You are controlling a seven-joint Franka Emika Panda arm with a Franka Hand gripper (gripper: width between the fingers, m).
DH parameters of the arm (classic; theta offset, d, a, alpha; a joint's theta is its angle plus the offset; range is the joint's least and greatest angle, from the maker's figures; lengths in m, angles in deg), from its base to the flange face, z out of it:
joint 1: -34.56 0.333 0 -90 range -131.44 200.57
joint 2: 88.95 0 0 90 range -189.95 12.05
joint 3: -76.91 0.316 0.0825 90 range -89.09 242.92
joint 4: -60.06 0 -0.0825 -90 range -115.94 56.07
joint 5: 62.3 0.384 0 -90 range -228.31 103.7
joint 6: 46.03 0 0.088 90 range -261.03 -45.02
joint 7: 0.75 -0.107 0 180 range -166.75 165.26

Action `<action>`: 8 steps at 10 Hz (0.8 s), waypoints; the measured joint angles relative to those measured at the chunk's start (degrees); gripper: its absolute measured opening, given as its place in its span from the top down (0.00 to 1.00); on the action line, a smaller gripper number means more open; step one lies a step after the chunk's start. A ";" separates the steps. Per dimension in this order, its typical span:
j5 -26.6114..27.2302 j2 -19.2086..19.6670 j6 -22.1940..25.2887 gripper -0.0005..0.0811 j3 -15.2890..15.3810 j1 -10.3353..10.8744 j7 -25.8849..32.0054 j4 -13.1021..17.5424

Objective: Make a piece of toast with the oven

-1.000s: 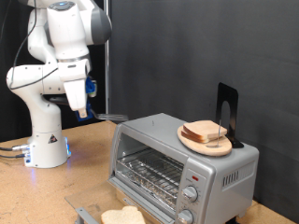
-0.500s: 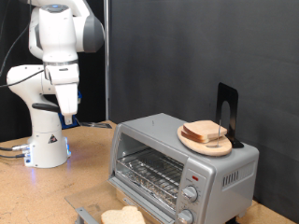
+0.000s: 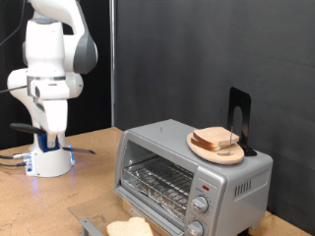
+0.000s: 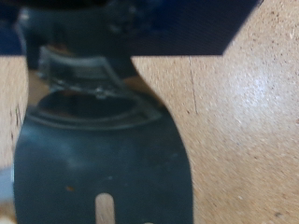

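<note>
Exterior view: the oven (image 3: 192, 175) sits on the wooden table (image 3: 94, 192) toward the exterior view's right, door (image 3: 103, 224) dropped open and lying flat at the bottom edge, wire rack (image 3: 157, 182) visible inside, 2 round knobs (image 3: 200, 214) and a small red light (image 3: 204, 186) on the front panel. The piece of toast (image 3: 130, 228) lies on the lowered door at the bottom edge, partly cut off by the frame. On the oven's roof, a round wooden plate (image 3: 200, 149) carries a stack of similar slices (image 3: 217, 140), with a black upright stand (image 3: 239, 120) just behind it. The white arm (image 3: 49, 74) stands at the exterior view's left on its base (image 3: 49, 157), well apart from the oven and the bread. The gripper can be made out there — it is lowered in front of the base, and the blue fingers are partly closed on the handle of a black spatula. Wrist view: a large dark, blurred shape (image 4: 103, 149) fills most of the picture over pale wooden tabletop (image 4: 243, 131); it is the slotted blade of the spatula held in the gripper.
</note>
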State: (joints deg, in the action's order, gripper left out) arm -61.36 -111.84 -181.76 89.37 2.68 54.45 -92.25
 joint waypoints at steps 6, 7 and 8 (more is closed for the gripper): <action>-17.18 18.83 -9.44 0.50 3.08 -5.56 -18.40 11.03; -18.33 21.95 -9.29 0.50 3.10 -5.58 -19.97 13.39; -19.40 25.04 -8.57 0.50 3.13 -5.54 -21.80 15.94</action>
State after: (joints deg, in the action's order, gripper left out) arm -80.76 -86.81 -190.33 92.49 -2.85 32.66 -76.32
